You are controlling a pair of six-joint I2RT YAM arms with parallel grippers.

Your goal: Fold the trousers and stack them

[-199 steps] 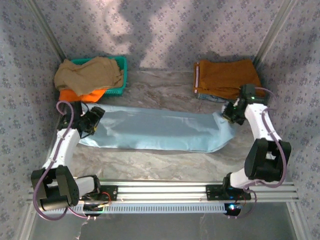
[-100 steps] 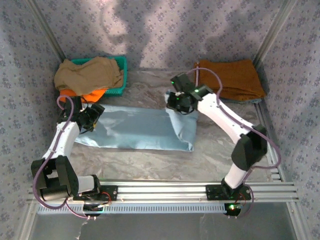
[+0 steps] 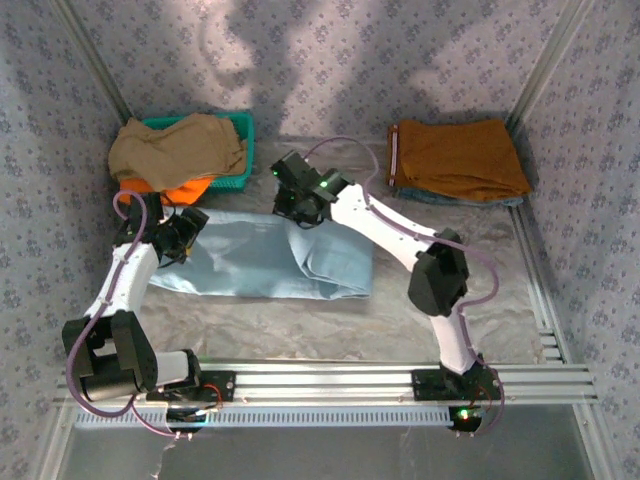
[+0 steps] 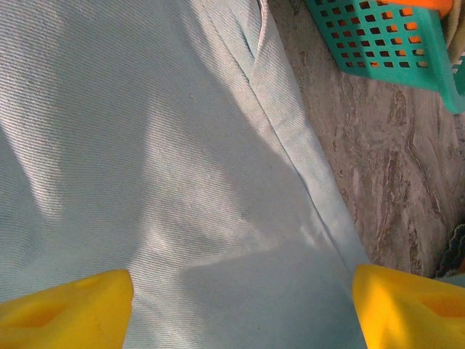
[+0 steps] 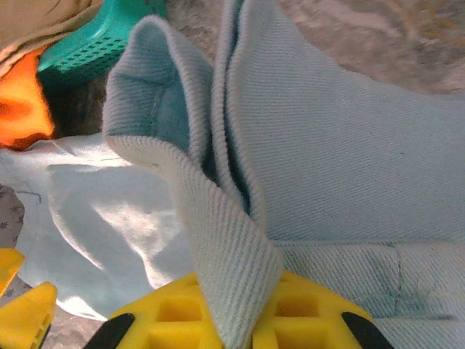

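The pale sky-blue trousers point(image 3: 255, 262) lie flat across the middle of the table, with their right part doubled over to the left and a fold edge point(image 3: 362, 272) at the right. My right gripper point(image 3: 300, 206) is shut on the leg-end hem and holds it lifted above the trousers' back edge. In the right wrist view the ribbed hem point(image 5: 218, 240) runs down into the gripper point(image 5: 243, 320). My left gripper point(image 3: 182, 240) rests over the trousers' left end. Its yellow fingertips point(image 4: 69, 305) stand wide apart, open, with flat cloth point(image 4: 182, 167) between them.
A teal basket point(image 3: 243, 150) with tan and bright orange garments stands at the back left, close behind the left gripper. Folded rust-orange brown trousers point(image 3: 455, 155) lie at the back right. Patterned walls close in both sides; a metal rail point(image 3: 330, 378) runs along the near edge.
My right arm has swept left from the table's right side, carrying the leg end over the trousers and shortening them by about a third. The left arm has barely moved.
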